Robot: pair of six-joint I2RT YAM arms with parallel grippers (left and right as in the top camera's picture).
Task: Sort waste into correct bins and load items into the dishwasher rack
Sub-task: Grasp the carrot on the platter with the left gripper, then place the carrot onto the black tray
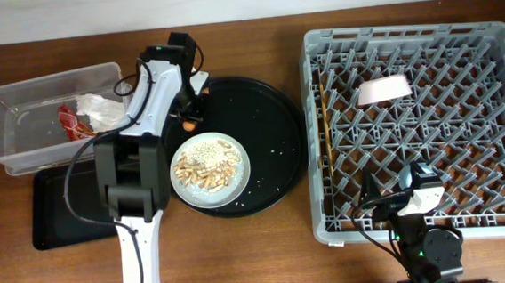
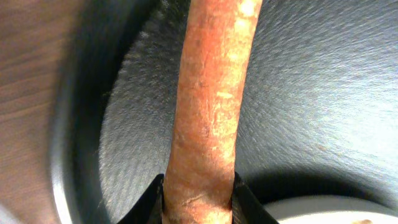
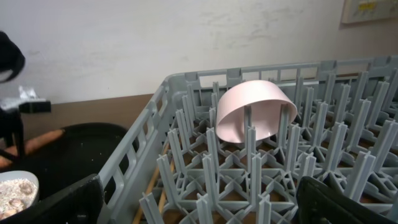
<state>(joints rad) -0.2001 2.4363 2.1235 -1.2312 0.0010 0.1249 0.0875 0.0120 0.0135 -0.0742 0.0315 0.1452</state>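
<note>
Well, my left arm (image 1: 135,185) stretches from the near edge of the bench up toward the far edge, a bit left of the middle. Its wrist bends down there. The left gripper (image 2: 198,200) is closed tight on the orange stick (image 2: 211,106), with one black finger (image 2: 148,202) on each side of the stick's lower end. The stick pokes out past the fingertips, over the left rim of the round black tray (image 1: 269,122). I cannot tell if it touches the tray. The wrist picture is blurry at its left side.

Just nearer to me, the plate (image 1: 242,176) sits in that tray with peanuts (image 1: 203,170) and rice (image 1: 207,148) on it.

By the far left corner is the clear tub (image 1: 18,95), holding the red wrapper (image 1: 75,121) and the white napkin (image 1: 100,107). The flat black tray (image 1: 62,217) lies below it, partly hidden by the arm.

The right gripper (image 3: 202,210) hangs over the near side of the rack (image 1: 405,33), by its near left corner. Its fingers (image 3: 62,205) are spread wide and grip nothing. The bowl (image 1: 384,89) leans on its side among the pegs, well away from them. The chopsticks (image 1: 327,145) lie along the rack's left wall, partly hidden by pegs.
</note>
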